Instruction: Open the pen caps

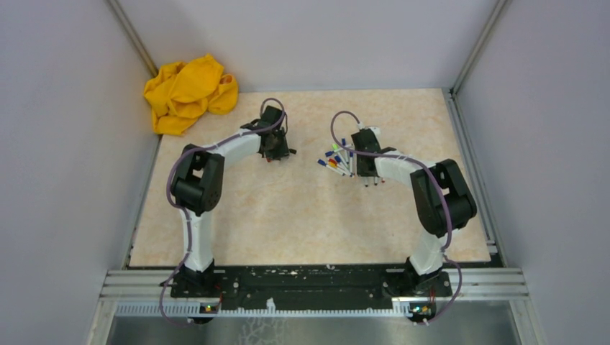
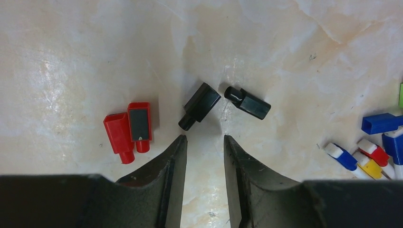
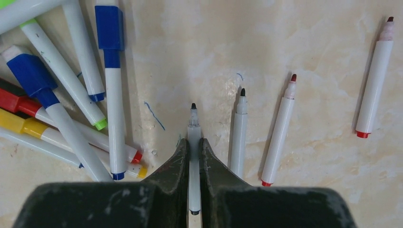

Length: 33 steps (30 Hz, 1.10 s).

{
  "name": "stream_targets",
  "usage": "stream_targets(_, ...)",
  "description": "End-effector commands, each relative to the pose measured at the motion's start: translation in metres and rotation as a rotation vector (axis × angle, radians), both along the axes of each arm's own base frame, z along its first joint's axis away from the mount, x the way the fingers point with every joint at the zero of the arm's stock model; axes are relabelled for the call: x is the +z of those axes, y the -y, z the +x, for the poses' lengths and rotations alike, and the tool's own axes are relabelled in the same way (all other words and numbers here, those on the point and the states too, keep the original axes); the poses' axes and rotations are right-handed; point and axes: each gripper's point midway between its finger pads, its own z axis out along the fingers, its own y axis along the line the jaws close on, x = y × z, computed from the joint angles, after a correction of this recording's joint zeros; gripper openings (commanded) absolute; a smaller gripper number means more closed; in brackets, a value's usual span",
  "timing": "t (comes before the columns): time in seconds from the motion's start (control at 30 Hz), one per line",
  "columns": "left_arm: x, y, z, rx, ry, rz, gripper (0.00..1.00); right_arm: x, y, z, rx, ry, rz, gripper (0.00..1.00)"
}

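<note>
Left wrist view is showing your left pincer [image 2: 205,137] standing partly open and empty, two black caps [image 2: 202,105] lying just ahead of its tips and two red caps [image 2: 129,129] beside them. Your right pincer [image 3: 194,142] is clamping a bare black pen [image 3: 193,121]; three more bare pens [image 3: 281,130] are lying alongside. Near the middle of the table [image 1: 288,215], the heap [image 3: 113,118] is waiting with caps [image 3: 109,26] on, so I judge well over half is remaining.

Barrel of black-tipped pen [image 3: 193,124] mostly visible in right hand [image 3: 194,145]. Heap of capped pens [image 3: 71,85] cut by left edge. Left wrist view: blue cap [image 2: 380,123], green sliver [image 2: 400,95] cut by right edge.
</note>
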Motion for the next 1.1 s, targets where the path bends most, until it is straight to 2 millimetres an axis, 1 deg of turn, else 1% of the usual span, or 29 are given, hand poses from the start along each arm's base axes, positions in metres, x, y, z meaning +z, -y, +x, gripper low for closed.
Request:
stream_targets(0.0,0.009,-0.002,-0.003,0.014,0.017,0.000,0.42,0.014,0.009,0.018,-0.032,0.055,-0.041,0.04)
stream_targets(0.1,0.019,0.002,-0.001,0.015,0.035,-0.024,0.45,0.011,0.012,0.016,-0.038,0.047,-0.055,0.12)
stream_targets(0.2,0.033,0.006,0.002,0.015,0.061,-0.059,0.49,0.012,0.014,0.017,-0.036,0.048,-0.057,0.20)
stream_targets(0.27,0.042,0.010,0.003,0.009,0.076,-0.083,0.52,0.015,0.014,0.017,-0.036,0.056,-0.054,0.26)
stream_targets(0.33,0.051,0.013,0.004,0.004,0.092,-0.104,0.55,0.023,0.012,0.020,-0.031,0.075,-0.049,0.31)
stream_targets(0.4,0.059,0.016,0.004,-0.002,0.105,-0.121,0.57,0.030,0.012,0.022,-0.028,0.092,-0.046,0.34)
stream_targets(0.6,0.075,0.024,0.006,-0.020,0.131,-0.173,0.58,0.058,0.006,0.031,-0.009,0.155,-0.024,0.35)
stream_targets(0.7,0.080,0.027,0.007,-0.023,0.139,-0.191,0.58,0.071,-0.002,0.034,0.026,0.177,-0.013,0.35)
stream_targets(0.77,0.083,0.033,0.005,-0.045,0.133,-0.219,0.58,0.078,-0.010,0.036,0.059,0.188,-0.001,0.35)
stream_targets(0.87,0.085,0.037,0.005,-0.058,0.133,-0.236,0.58,0.084,-0.023,0.038,0.125,0.195,0.010,0.35)
stream_targets(1.07,0.083,0.044,0.007,-0.074,0.124,-0.261,0.59,0.084,-0.049,0.039,0.269,0.169,0.037,0.35)
